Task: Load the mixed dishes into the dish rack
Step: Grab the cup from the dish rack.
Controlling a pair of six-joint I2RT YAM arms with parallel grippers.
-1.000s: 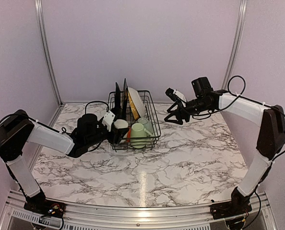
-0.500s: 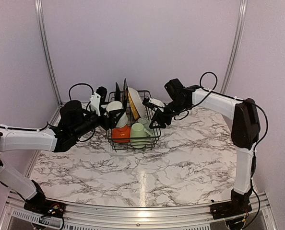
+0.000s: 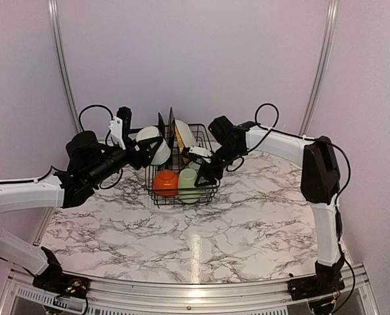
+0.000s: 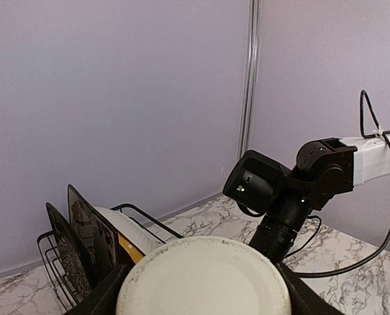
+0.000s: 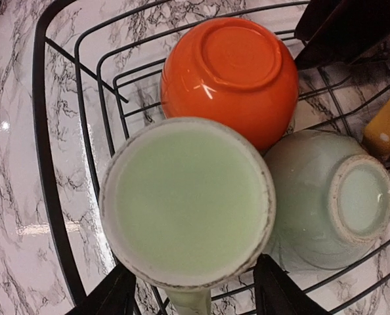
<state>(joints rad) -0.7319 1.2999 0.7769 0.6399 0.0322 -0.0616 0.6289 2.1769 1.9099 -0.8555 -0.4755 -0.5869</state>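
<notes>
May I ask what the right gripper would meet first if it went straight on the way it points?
The right gripper would most likely meet the handle of the pale green mug in the dish rack, framed by its fingers; the gap is unclear.

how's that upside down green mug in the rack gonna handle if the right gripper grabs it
Probably rigid and breakable: the pale green mug looks like ceramic, with a worn foot rim. Its smooth handle may slip or twist between the right gripper's fingers. It sits base-up close against the orange bowl, so lifting could nudge that.
</notes>
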